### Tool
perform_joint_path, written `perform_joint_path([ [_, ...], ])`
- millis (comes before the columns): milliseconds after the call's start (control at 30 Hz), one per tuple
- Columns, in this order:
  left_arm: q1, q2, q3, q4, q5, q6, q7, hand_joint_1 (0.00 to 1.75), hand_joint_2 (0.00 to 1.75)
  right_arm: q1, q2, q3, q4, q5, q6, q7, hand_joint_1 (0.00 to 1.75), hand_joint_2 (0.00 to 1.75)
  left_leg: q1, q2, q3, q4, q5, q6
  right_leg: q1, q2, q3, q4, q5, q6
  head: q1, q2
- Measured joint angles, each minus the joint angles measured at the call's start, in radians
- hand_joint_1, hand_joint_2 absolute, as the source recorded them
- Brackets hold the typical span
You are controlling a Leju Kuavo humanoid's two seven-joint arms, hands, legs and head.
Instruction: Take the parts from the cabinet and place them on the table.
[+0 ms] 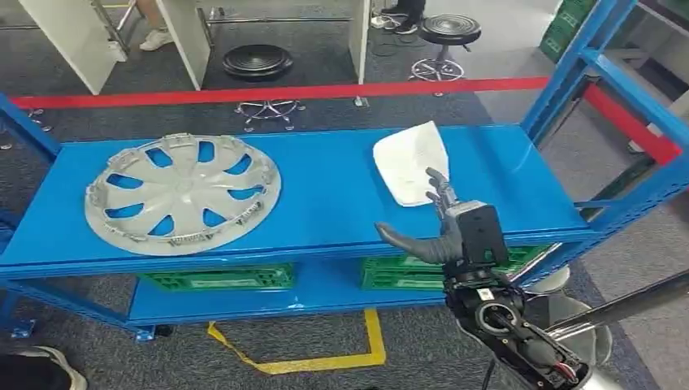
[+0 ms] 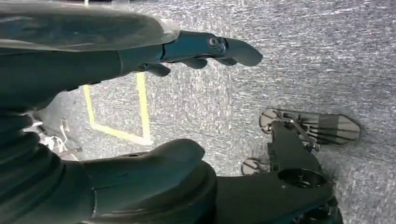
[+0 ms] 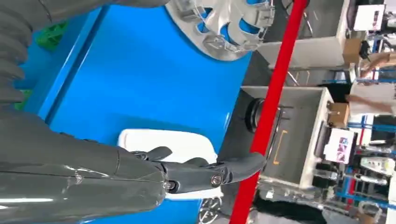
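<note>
Two parts lie on the top shelf of the blue rack: a silver hubcap at the left of the head view, flat on the shelf, and a white part right of centre, well apart from the hubcap. The right hand reaches in from the lower right of that frame, its fingers spread and holding nothing; the fingertips sit over the near edge of the white part, though contact cannot be told, and the thumb juts left over the shelf's front lip. In the right wrist view the same hand shows wide, with the white part just beyond its fingers and the hubcap at the top of the frame. Green crates stand on the lower shelf. A red line crosses the grey carpet behind the rack, with black stools beyond it.

The left hand hangs over the carpet, fingers and thumb apart around nothing, above a yellow tape outline on the floor.
</note>
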Motion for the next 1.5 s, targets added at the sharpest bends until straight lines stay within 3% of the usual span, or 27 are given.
perform_joint_path([
  [33,0.002,0.000,0.000,0.000,0.001,0.000,0.000,0.00,1.75,0.000,0.000,0.000,0.002,0.000,0.001,0.000,0.00,1.75,-0.001,-0.001,0.008,0.000,-0.005,-0.001,0.000,0.000,0.004,-0.028,0.035,-0.003,0.003,0.000],
  [133,0.005,-0.001,0.000,0.000,0.005,0.001,0.000,0.00,1.75,-0.003,0.000,0.000,0.003,-0.001,0.005,0.000,0.00,1.75,-0.001,-0.004,0.038,-0.001,-0.024,-0.007,0.006,0.000,0.099,-0.276,0.192,-0.021,0.018,0.000],
  [200,0.003,-0.002,0.000,0.000,0.008,0.003,-0.002,0.00,1.75,-0.012,0.000,0.000,0.005,-0.001,0.011,-0.001,0.00,1.75,-0.007,-0.006,0.036,0.003,-0.031,-0.018,0.015,0.001,0.133,-0.327,0.169,-0.031,0.015,0.000],
  [267,0.005,-0.002,0.000,0.000,0.014,0.005,-0.005,0.00,1.75,-0.012,0.000,0.001,0.006,-0.002,0.013,-0.002,0.00,1.75,-0.003,-0.003,0.035,-0.006,-0.028,-0.029,0.018,0.003,0.126,-0.322,0.169,-0.035,0.014,0.000],
  [333,0.006,0.000,0.000,0.000,0.014,0.007,-0.006,0.00,1.75,-0.014,0.001,0.002,0.007,-0.002,0.015,-0.003,0.00,1.75,-0.004,-0.002,0.041,0.003,-0.038,-0.041,0.005,0.002,0.143,-0.345,0.176,-0.046,0.010,0.000],
  [367,0.005,0.000,0.000,0.000,0.014,0.007,-0.009,0.00,1.75,-0.019,0.001,0.002,0.007,-0.002,0.015,-0.006,0.00,1.75,-0.006,-0.002,0.020,0.047,-0.062,-0.044,0.004,0.001,0.147,-0.350,0.176,-0.051,0.000,0.000],
  [467,0.004,-0.001,0.000,0.000,0.009,0.007,-0.011,0.00,1.75,-0.025,0.001,0.001,0.012,-0.003,0.013,-0.010,0.00,1.75,0.000,-0.002,-0.124,0.289,-0.152,-0.054,0.006,-0.003,0.148,-0.351,0.170,-0.060,-0.015,0.000],
  [500,0.004,-0.002,0.000,0.000,0.007,0.007,-0.011,0.00,1.75,-0.023,0.001,0.002,0.013,-0.003,0.014,-0.011,0.00,1.75,0.000,-0.002,-0.157,0.329,-0.152,-0.056,0.006,-0.003,0.149,-0.351,0.168,-0.060,-0.019,0.000],
  [533,0.005,-0.002,0.000,0.000,0.007,0.007,-0.011,0.00,1.75,-0.022,0.001,0.002,0.014,-0.004,0.013,-0.011,0.00,1.75,0.000,-0.002,-0.164,0.317,-0.124,-0.056,0.006,-0.002,0.153,-0.351,0.164,-0.059,-0.026,0.000],
  [567,0.005,0.000,0.000,0.000,0.006,0.007,-0.011,0.00,1.75,-0.022,0.001,0.001,0.014,-0.004,0.013,-0.011,0.00,1.75,0.001,-0.001,-0.145,0.256,-0.075,-0.054,0.005,-0.001,0.159,-0.351,0.160,-0.058,-0.030,0.000],
  [633,0.004,0.002,0.000,0.000,0.006,0.007,-0.011,0.00,1.75,-0.023,0.001,0.001,0.014,-0.004,0.013,-0.012,0.00,1.75,0.001,-0.001,-0.065,0.065,0.033,-0.047,0.005,0.000,0.175,-0.351,0.149,-0.052,-0.038,0.000],
  [667,0.003,0.002,0.000,0.000,0.006,0.007,-0.011,0.00,1.75,-0.023,0.001,0.001,0.014,-0.004,0.013,-0.013,0.00,1.75,-0.002,0.000,-0.045,0.010,0.038,-0.042,0.010,0.000,0.176,-0.350,0.143,-0.046,-0.043,0.000],
  [800,-0.001,0.001,0.000,0.000,0.006,0.007,-0.011,0.00,1.75,-0.024,0.001,0.000,0.014,-0.004,0.013,-0.014,0.00,1.75,-0.007,-0.001,-0.036,0.001,0.026,-0.021,0.012,0.003,0.184,-0.357,0.131,-0.025,-0.036,0.000],
  [867,-0.001,0.000,0.000,0.000,0.006,0.007,-0.011,0.00,1.75,-0.024,0.001,0.000,0.014,-0.004,0.013,-0.015,0.00,1.75,0.002,0.002,-0.019,-0.011,0.025,-0.008,0.009,0.001,0.171,-0.318,0.107,-0.014,-0.031,0.000],
  [900,-0.002,0.001,0.000,0.000,0.006,0.007,-0.011,0.00,1.75,-0.025,0.001,0.000,0.014,-0.004,0.013,-0.016,0.00,1.75,0.002,0.002,-0.015,-0.011,0.021,0.000,0.008,0.001,0.140,-0.249,0.072,-0.010,-0.023,0.000],
  [967,-0.002,0.001,0.000,0.000,0.006,0.007,-0.011,0.00,1.75,-0.022,0.001,-0.001,0.016,-0.004,0.013,-0.015,0.00,1.75,0.000,0.002,-0.008,-0.011,0.013,0.005,0.006,0.001,0.042,-0.064,0.003,-0.003,-0.011,0.000],
  [1000,-0.001,0.002,0.000,0.000,0.006,0.007,-0.011,0.00,1.75,-0.021,0.001,-0.001,0.019,-0.004,0.013,-0.014,0.00,1.75,-0.001,0.001,-0.003,-0.011,0.008,0.004,0.005,0.001,0.007,-0.013,-0.003,-0.001,-0.006,0.000],
  [1033,0.000,0.001,0.000,0.000,0.006,0.007,-0.011,0.00,1.75,-0.020,0.001,0.000,0.020,-0.004,0.014,-0.015,0.00,1.75,-0.001,0.001,0.005,-0.010,0.003,0.003,0.005,0.001,-0.001,-0.017,0.020,-0.001,-0.004,0.000],
  [1067,0.001,0.000,0.000,0.000,0.006,0.007,-0.011,0.00,0.00,-0.018,0.001,-0.001,0.020,-0.004,0.014,-0.015,0.00,1.75,0.000,0.000,0.014,-0.010,-0.004,0.002,0.004,0.001,0.012,-0.064,0.063,-0.001,-0.001,0.000],
  [1133,0.001,-0.001,0.000,0.000,0.006,0.007,-0.011,0.00,0.00,-0.018,0.001,-0.003,0.020,-0.004,0.013,-0.016,0.00,1.75,0.000,-0.002,0.040,-0.010,-0.019,-0.005,0.003,0.001,0.084,-0.247,0.182,-0.008,0.013,0.000],
  [1167,0.002,-0.002,0.000,0.000,0.007,0.007,-0.011,0.00,0.00,-0.017,0.001,-0.003,0.021,-0.004,0.013,-0.016,0.00,1.75,0.000,-0.002,0.044,-0.012,-0.024,-0.010,0.004,0.002,0.109,-0.298,0.191,-0.014,0.016,0.000],
  [1200,-0.002,-0.001,0.000,0.000,0.008,0.007,-0.012,0.00,0.00,-0.016,0.001,-0.004,0.021,-0.004,0.013,-0.016,0.00,1.75,-0.006,-0.005,0.043,-0.006,-0.027,-0.015,0.013,0.002,0.120,-0.317,0.188,-0.017,0.011,0.000],
  [1233,-0.004,-0.001,0.000,0.000,0.010,0.008,-0.014,0.00,0.00,-0.016,0.001,-0.005,0.021,-0.004,0.013,-0.016,0.00,1.75,-0.006,-0.004,0.036,-0.006,-0.026,-0.021,0.013,0.001,0.128,-0.328,0.175,-0.024,0.016,0.000],
  [1267,-0.003,0.000,0.000,0.000,0.011,0.011,-0.014,0.00,0.00,-0.011,0.001,-0.006,0.021,-0.004,0.013,-0.016,0.00,1.75,-0.011,-0.004,0.034,0.000,-0.031,-0.022,0.005,0.004,0.125,-0.333,0.180,-0.020,0.011,0.000],
  [1300,-0.002,0.001,0.000,0.001,0.011,0.013,-0.014,0.00,0.00,-0.008,0.001,-0.006,0.021,-0.004,0.013,-0.017,0.00,1.75,-0.010,-0.004,0.035,-0.002,-0.025,-0.015,0.008,0.006,0.125,-0.332,0.179,-0.018,0.005,0.000],
  [1500,-0.004,0.000,0.000,0.001,0.015,0.014,-0.014,0.00,0.00,-0.007,0.001,-0.010,0.021,-0.001,0.015,-0.019,0.00,1.75,-0.007,-0.003,0.043,-0.020,-0.025,-0.017,0.011,0.007,0.125,-0.332,0.172,-0.028,-0.016,0.000],
])
